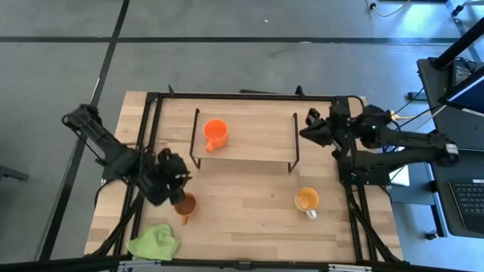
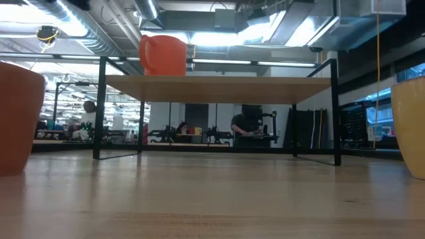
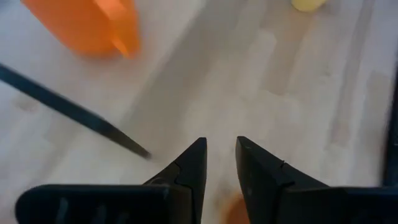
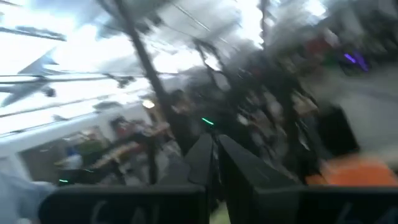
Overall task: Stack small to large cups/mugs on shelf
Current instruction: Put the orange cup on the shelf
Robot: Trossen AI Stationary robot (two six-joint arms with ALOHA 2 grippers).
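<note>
Brown mug (image 1: 185,204) half hidden, left gripper (image 1: 178,198) above

Grey concrete floor (image 1: 249,19) all round the worktop (image 1: 242,219), crossed by dark seam lines. Beside the worktop's right edge: a dark desk (image 1: 465,204) with cables. Behind the worktop: open hall, exposed ceiling ducts (image 2: 119,26), strip lights (image 2: 226,40). A seated person (image 2: 249,126) at distant benches.
</note>
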